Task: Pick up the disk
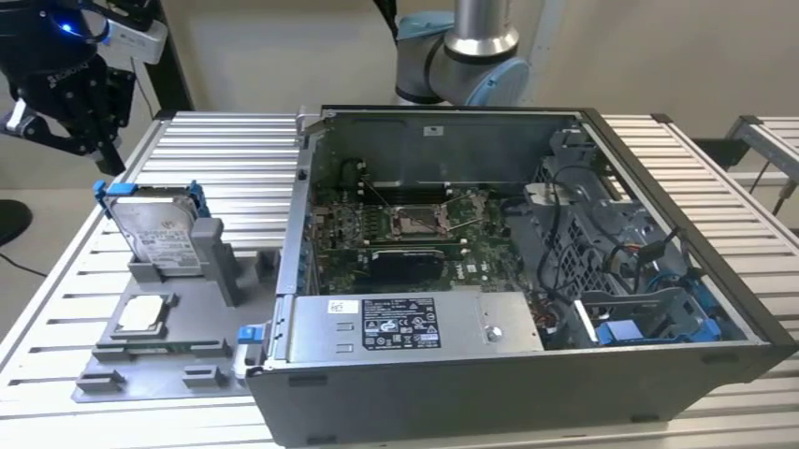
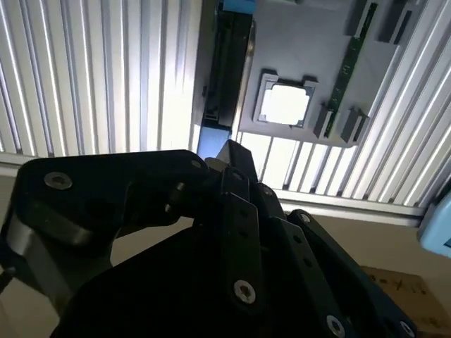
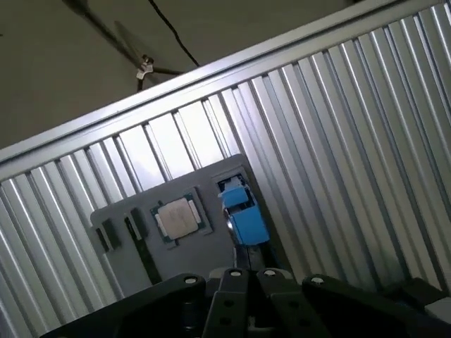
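Step in hand: approach, no grasp yet. The tool [image 1: 65, 131] hangs in the air over the edge of the counter [image 1: 212, 140] on the exterior view's left. It is close to the disk [image 1: 163, 229] and higher than it. Tool has hold of nothing; it is shut.

Disk location: standing on edge in a slot of the grey fixture plate [image 1: 175, 360], near the counter edge on the exterior view's left. White label faces outward, blue carrier frames it, grey post just beside it. In the first wrist view the blue carrier top [image 3: 243, 211] shows edge-on on the plate.

CPU chip [image 1: 144, 313] lies flat in its own pocket on the same plate, on the near side of the disk, not touching it. Open computer case [image 1: 437, 131] takes up the middle of the counter, its side wall just beside the plate.

Judgement: task barely begun, disk untouched in its slot. A grasp here calls for the tool to be centred over the disk's top edge and turned to span the thin dimension. Lift would need to go straight up out of the slot. Risks: clipping the post, tilting the disk in the slot, or catching just the blue plastic.
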{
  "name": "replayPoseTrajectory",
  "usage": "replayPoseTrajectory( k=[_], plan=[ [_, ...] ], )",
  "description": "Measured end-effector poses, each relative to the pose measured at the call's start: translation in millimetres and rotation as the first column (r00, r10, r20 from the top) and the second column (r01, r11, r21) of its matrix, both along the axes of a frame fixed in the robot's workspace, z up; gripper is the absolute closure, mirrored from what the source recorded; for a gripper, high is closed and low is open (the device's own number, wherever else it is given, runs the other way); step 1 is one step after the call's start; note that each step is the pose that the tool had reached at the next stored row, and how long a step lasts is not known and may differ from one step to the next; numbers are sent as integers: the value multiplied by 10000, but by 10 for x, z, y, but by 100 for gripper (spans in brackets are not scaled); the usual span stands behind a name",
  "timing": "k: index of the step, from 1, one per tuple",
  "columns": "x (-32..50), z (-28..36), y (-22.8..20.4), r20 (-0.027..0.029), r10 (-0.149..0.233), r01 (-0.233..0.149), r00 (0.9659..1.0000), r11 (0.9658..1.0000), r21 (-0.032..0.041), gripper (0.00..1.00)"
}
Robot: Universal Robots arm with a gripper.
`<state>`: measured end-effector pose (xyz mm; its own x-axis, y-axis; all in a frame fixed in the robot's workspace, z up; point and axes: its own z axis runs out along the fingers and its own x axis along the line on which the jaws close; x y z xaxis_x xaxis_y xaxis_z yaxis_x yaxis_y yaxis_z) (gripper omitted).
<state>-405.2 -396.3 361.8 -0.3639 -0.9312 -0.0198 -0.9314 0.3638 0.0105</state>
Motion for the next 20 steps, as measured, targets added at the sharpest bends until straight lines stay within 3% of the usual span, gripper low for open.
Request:
replayPoseTrajectory(
  k=[5,10,14,20],
  plan=[
    [0,0,0,0,904,-904,9959,9959,0,100],
    [0,-2,0,5,1805,-1805,9836,9836,-1,100],
    [0,-5,0,11,2512,-2512,9679,9679,-2,100],
    [-1,-9,-1,17,3479,-3479,9375,9375,-3,100]
  ],
)
